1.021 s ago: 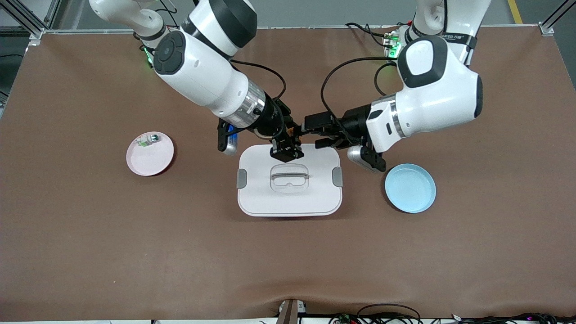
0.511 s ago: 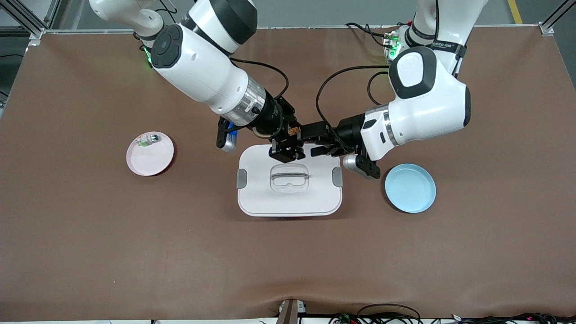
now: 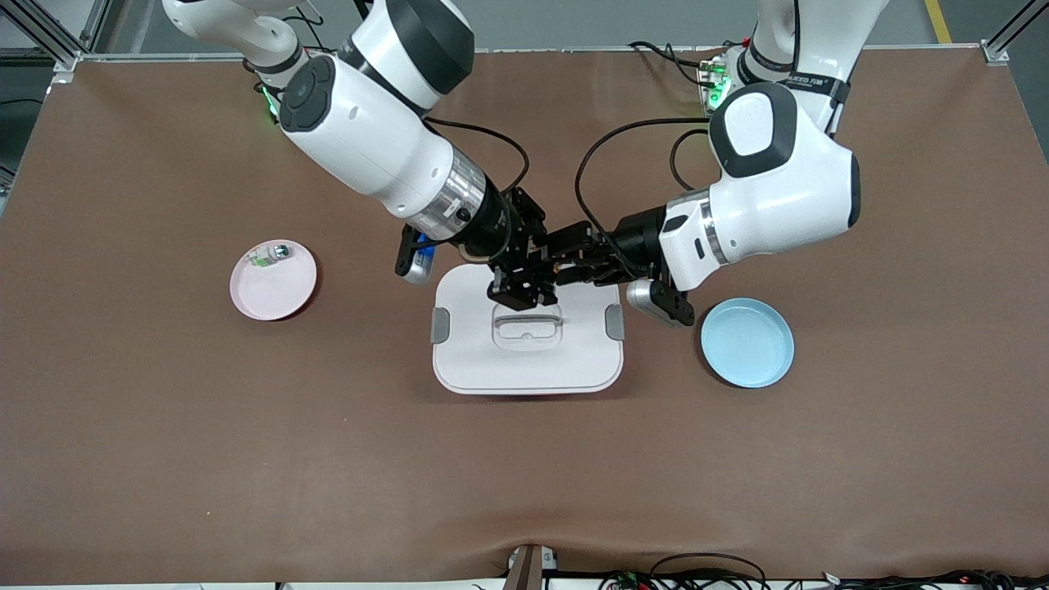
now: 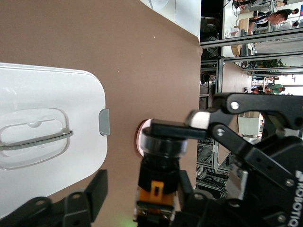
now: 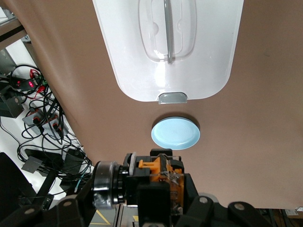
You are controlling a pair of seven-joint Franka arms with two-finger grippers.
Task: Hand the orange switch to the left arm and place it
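Lettering, white on black: partial word "ROBOTIQ", reading "MOBOTIC"-like where it is cut off at the picture's edge, on the dark gripper body (image 4: 284,208) in the left wrist view. Small white print on the black band (image 3: 807,80) of the right arm, front view: present, not legible. No other text, numbers or signs readable.

Brown table (image 3: 164,459), pink plate (image 3: 273,289) holding 1 small silver-green part (image 3: 269,255), blue plate (image 3: 747,342)
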